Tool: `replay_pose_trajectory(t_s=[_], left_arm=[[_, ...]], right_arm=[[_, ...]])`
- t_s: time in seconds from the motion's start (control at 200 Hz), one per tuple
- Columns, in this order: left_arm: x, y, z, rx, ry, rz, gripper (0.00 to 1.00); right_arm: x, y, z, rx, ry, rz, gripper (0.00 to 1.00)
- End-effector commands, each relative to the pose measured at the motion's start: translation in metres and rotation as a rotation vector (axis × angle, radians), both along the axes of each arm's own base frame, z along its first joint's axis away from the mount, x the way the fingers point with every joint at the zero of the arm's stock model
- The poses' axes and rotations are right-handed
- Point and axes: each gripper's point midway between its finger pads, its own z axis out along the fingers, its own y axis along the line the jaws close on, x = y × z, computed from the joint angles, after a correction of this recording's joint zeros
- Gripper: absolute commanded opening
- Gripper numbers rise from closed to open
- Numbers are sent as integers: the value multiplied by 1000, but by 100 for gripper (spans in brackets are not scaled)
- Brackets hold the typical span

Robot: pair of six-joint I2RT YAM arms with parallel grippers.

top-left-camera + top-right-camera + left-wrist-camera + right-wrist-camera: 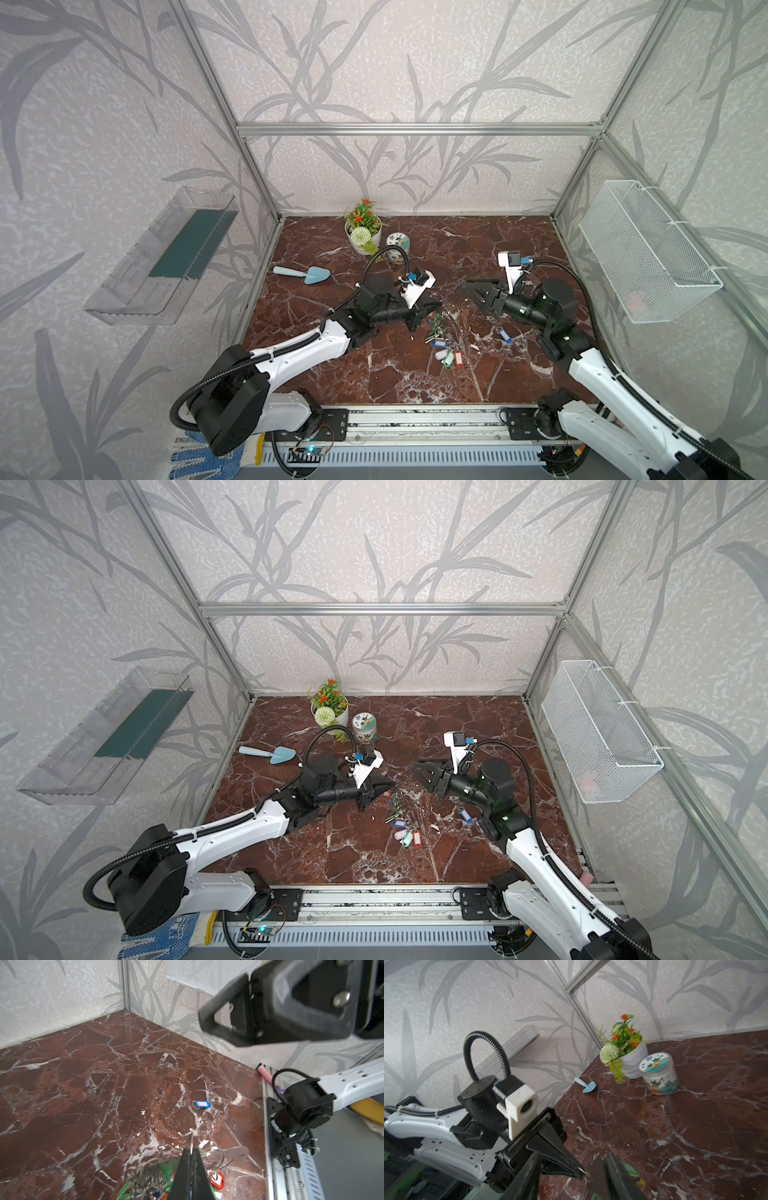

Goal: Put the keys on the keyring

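Keys [446,357]: a bunch, front middle of the table [374,374], blue, green, red and pale tags close together.
Keyring [236,1152]: flat grey plate, just beside the bunch.
Loose key [504,335]: blue, alone, right of the bunch.
Left gripper [190,1150]: closed, pinching a thin ring [191,1139].
Right gripper [473,291]: open, empty, farther back.
Feel: tags light and hard; rings thin, slippery. Best hold, I think: a tag's flat sides.

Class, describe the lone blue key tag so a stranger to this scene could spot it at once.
On the red marble tabletop, find the heap of coloured tags and rings mid-table. Just right of it, by the right arm, sits the blue key tag; unlike the heap's blue tag, it lies alone.
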Motion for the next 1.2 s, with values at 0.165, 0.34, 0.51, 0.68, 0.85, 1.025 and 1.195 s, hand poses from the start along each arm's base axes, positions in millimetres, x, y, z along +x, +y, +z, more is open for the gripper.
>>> replay_pose_trajectory(t_s=[0.165, 0.34, 0.51, 0.68, 0.85, 1.025, 1.195], left_arm=[[14, -3, 16, 51, -411, 114, 0], [11, -8, 7, 133, -571, 131, 0], [3, -12, 4, 187, -704, 118, 0], [-3, -15, 0, 251, -819, 97, 0], [-7, -23, -2, 290, -907, 100, 0], [-11, -35, -5, 335, -999, 104, 0], [-11, -40, -9, 355, -1026, 111, 0]], right_arm=[[13, -35, -53, -182, 239, -198, 53], [15, -42, -63, -197, 264, -235, 55], [17, -47, -71, -204, 286, -259, 59], [18, -49, -78, -196, 300, -268, 61], [18, -49, -80, -198, 302, -268, 62], [19, -47, -81, -196, 303, -252, 63], [20, -47, -84, -190, 306, -244, 62]])
